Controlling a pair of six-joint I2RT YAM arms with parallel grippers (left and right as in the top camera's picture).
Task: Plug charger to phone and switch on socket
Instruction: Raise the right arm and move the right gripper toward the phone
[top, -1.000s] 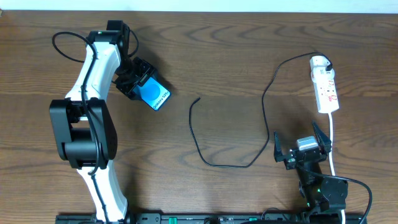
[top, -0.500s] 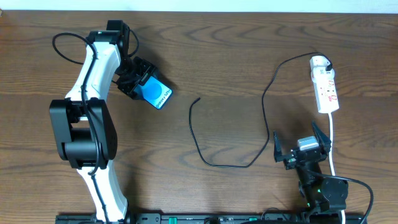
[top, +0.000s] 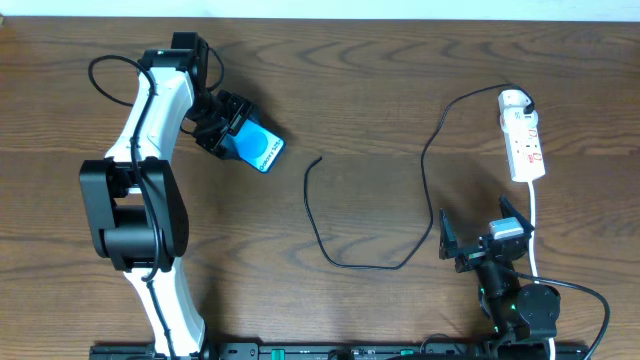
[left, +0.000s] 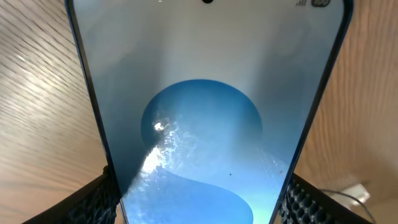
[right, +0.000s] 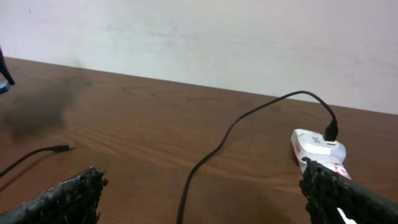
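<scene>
My left gripper (top: 232, 133) is shut on the phone (top: 258, 148), a slim smartphone with a bright blue screen and a darker circle, held at the table's back left. The phone fills the left wrist view (left: 205, 118), with a jaw pad at each long edge. The charger (top: 345, 262), a thin black cable, loops across the middle; its free connector tip (top: 318, 158) lies right of the phone. Its other end is plugged into the socket (top: 524, 145), a white power strip at the right. My right gripper (top: 478, 238) is open and empty, below the socket.
The thick white cord (top: 534, 225) runs from the socket toward the front edge beside my right arm. In the right wrist view a pale wall (right: 205, 37) stands behind the table, and the charger (right: 230, 130) and socket (right: 318, 149) lie ahead.
My left gripper has carried the phone a little to the right, toward the connector tip. My right gripper has turned slightly in place.
</scene>
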